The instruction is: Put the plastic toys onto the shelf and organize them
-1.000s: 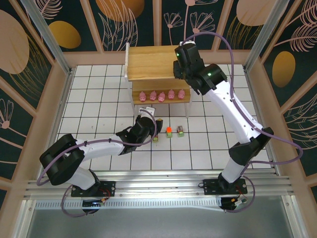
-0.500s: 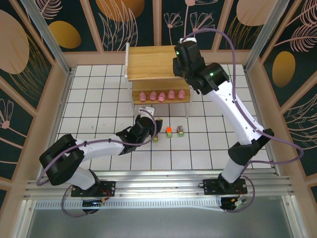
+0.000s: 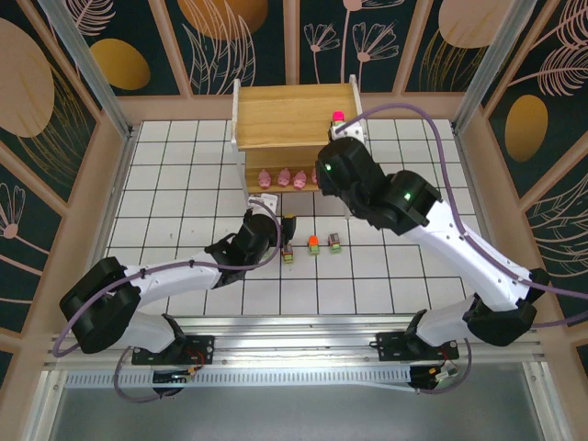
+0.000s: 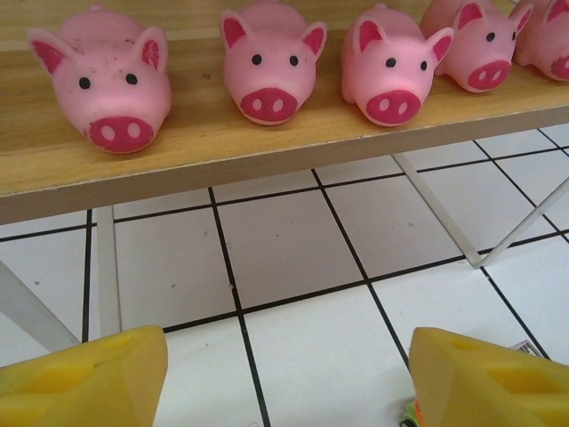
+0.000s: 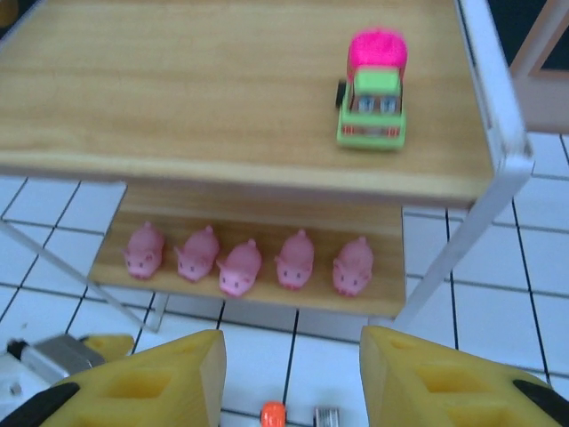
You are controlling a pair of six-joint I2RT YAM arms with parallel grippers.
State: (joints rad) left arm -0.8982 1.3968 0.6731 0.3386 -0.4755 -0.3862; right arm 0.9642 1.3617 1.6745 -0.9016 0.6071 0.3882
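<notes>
The shelf (image 3: 285, 115) stands at the back of the tiled floor. On its top tier (image 5: 196, 80), near the right end, sits a green vehicle with a magenta top (image 5: 373, 98). Several pink pigs (image 5: 240, 265) line the lower tier (image 4: 222, 156), snouts to the front. An orange-topped vehicle (image 3: 313, 243), a grey-brown one (image 3: 334, 243) and a green one (image 3: 288, 255) sit on the tiles in front of the shelf. My right gripper (image 5: 293, 356) hangs open and empty in front of the shelf. My left gripper (image 4: 289, 356) is open low over the tiles, facing the pigs (image 4: 267, 67).
A dark gripper finger with a yellow tip is just right of my left wrist. The shelf's thin white legs (image 4: 436, 213) stand ahead of the left gripper. Wooden walls (image 3: 110, 165) close in the tiled floor on three sides.
My right arm has drawn back from the top tier toward the front, leaving the magenta-topped vehicle there. My left gripper has opened a little wider.
</notes>
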